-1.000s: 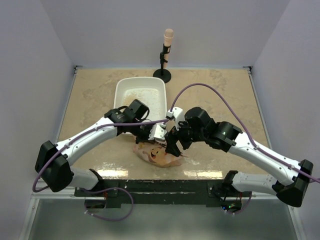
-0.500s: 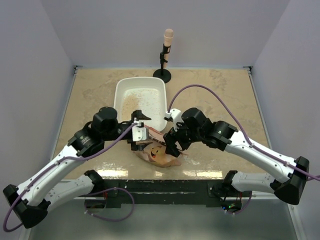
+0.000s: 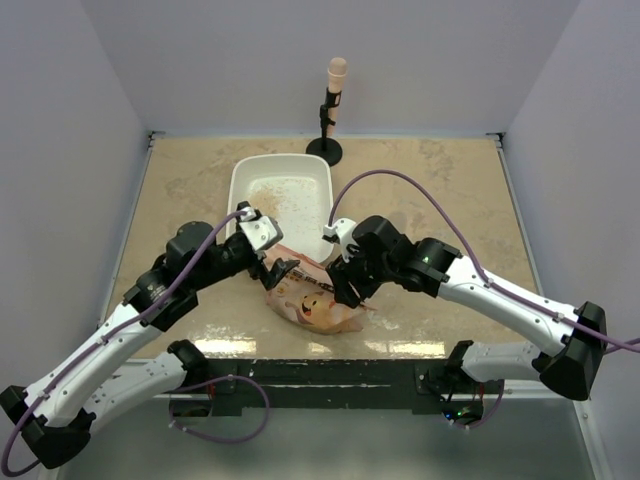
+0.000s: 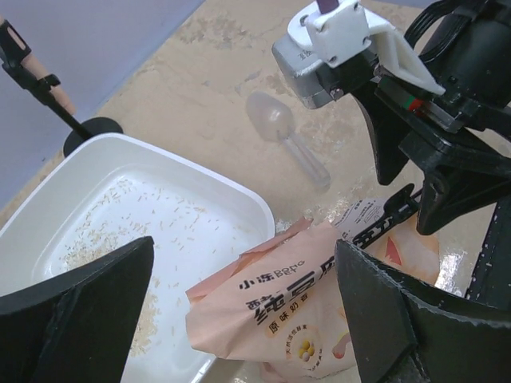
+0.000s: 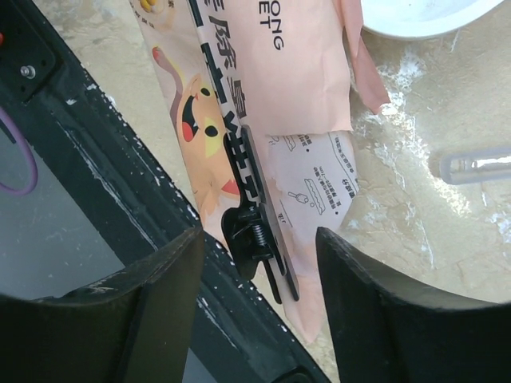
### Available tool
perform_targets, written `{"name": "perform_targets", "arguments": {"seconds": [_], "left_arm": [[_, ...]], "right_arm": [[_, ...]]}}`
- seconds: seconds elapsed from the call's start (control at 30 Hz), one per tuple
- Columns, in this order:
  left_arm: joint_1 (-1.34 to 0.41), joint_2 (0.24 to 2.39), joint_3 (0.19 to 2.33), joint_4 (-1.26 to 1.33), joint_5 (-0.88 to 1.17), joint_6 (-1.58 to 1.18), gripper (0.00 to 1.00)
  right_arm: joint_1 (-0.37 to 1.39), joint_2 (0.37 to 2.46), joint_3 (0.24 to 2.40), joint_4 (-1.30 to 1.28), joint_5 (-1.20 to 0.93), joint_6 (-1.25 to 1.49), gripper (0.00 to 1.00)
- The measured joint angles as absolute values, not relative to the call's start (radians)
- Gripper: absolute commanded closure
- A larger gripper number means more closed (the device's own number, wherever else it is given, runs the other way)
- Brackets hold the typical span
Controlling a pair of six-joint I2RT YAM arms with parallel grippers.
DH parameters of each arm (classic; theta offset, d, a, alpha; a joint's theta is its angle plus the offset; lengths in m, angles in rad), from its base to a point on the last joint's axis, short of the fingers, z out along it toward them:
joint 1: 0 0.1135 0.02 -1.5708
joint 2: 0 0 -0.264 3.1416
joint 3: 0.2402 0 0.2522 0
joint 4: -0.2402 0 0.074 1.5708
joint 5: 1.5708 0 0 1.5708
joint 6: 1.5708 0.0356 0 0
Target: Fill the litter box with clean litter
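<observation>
We see one litter box (image 3: 281, 160), one bag (image 3: 312, 308). The left tool (image 3: 278, 272) and right tool (image 3: 345, 290) are close together, holding nothing.

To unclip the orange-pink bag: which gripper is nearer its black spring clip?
Right. The right gripper hangs open directly above the clip; the left gripper hovers over the bag's opposite end.

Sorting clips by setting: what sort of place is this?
Likely a lab test cell, not a home: plain walls enclose the table, and a left arm and right arm are bolted at its near edge.
</observation>
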State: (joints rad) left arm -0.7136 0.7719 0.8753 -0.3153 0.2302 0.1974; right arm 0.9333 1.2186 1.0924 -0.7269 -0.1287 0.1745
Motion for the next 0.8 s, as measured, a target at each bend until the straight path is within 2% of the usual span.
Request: {"name": "perform_targets", "arguments": {"seconds": [0.27, 0.33, 0.37, 0.43, 0.47, 0.8], "left_arm": [[-0.714, 0.761, 0.855, -0.316, 0.215, 0.193, 0.0], [-0.714, 0.761, 0.852, -0.316, 0.213, 0.193, 0.0], [-0.714, 0.761, 0.852, -0.317, 0.213, 0.193, 0.0], [-0.714, 0.761, 0.852, -0.316, 0.212, 0.193, 0.0], [-0.714, 0.76, 0.851, -0.315, 0.212, 0.193, 0.0], [-0.714, 0.754, 0.819, -0.31, 0.212, 0.194, 0.0]], "right_arm": [[0.957, 1.232, 1.1, -0.728, -0.121, 0.195, 0.54], [0.963, 1.241, 1.1, -0.729, -0.117, 0.2, 0.62], [0.965, 1.246, 1.1, -0.73, -0.113, 0.202, 0.66], [0.97, 1.254, 1.101, -0.733, -0.104, 0.205, 0.92], [0.971, 1.256, 1.102, -0.733, -0.096, 0.204, 1.0], [0.978, 1.257, 1.145, -0.756, -0.009, 0.225, 1.0]]}}
